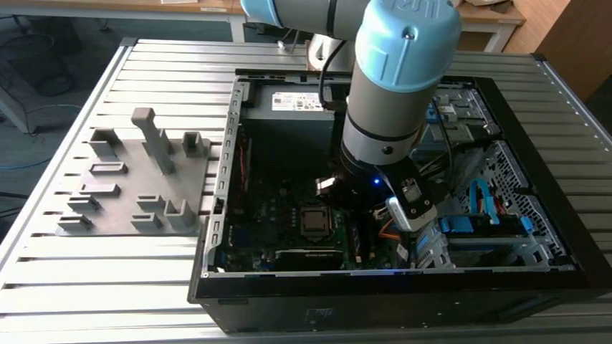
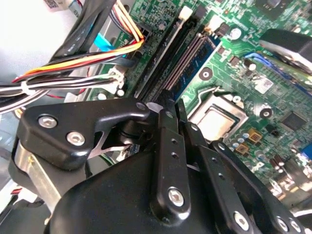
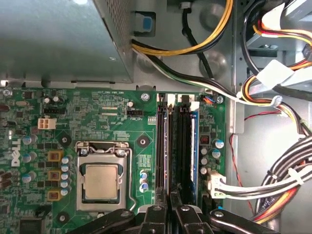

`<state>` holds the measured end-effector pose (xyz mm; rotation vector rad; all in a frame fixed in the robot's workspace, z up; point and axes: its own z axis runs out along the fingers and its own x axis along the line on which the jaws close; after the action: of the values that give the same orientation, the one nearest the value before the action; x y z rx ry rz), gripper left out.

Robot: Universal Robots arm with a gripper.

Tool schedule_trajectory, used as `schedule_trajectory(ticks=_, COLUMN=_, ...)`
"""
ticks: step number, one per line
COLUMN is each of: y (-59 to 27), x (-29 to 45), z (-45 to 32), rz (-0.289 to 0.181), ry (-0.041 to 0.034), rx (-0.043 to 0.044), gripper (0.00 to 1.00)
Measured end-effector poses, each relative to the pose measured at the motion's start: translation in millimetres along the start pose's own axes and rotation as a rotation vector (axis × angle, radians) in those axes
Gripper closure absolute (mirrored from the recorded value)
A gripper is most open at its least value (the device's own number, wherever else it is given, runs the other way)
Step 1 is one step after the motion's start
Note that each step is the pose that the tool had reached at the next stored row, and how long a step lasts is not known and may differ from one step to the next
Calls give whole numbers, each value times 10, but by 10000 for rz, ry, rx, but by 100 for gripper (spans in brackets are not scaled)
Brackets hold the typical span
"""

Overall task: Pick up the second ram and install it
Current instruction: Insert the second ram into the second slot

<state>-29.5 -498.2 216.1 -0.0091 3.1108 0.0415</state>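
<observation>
Reaching steeply down from the far side of the table [image 1: 96,287], the arm [image 1: 392,79] has its wrist well inside the open computer case [image 1: 229,143], forearm close to upright in the exterior view. The wrist sits over the motherboard [image 3: 97,112], towards the exterior view's right of the square silver processor [image 1: 314,221].

Gripper [image 2: 168,109]: points straight down at the memory slots, which lie between the processor and a bundle of coloured wires [image 3: 287,180].

Fingers [image 2: 168,146]: drawn almost together, with a thin slit left between them. In both wrist views that slit lines up with one stick.

The second ram [image 2: 187,66]: stands on edge in a slot, long side along the board, with its near end running in between the fingertips. The fingers close on that end. In the first wrist view it shows as a pale strip [image 3: 168,146] in the slot row nearest the processor. Whether it is pressed fully home, I cannot tell.

A further blue-edged strip [image 3: 194,146] stands in the outermost slot, on the wire side; dark slots lie between the two.

Outside the case, to the exterior view's left, the grey holder block [image 1: 134,179] sits on the slatted table, well apart from the arm.
</observation>
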Motion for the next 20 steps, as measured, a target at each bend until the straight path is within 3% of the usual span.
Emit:
schedule_trajectory(ticks=7, y=3, x=-2, z=-92, rz=1, ry=-2, rx=2, gripper=86)
schedule_trajectory(ticks=20, y=18, x=-31, z=-84, rz=259, ry=-9, rx=28, gripper=86)
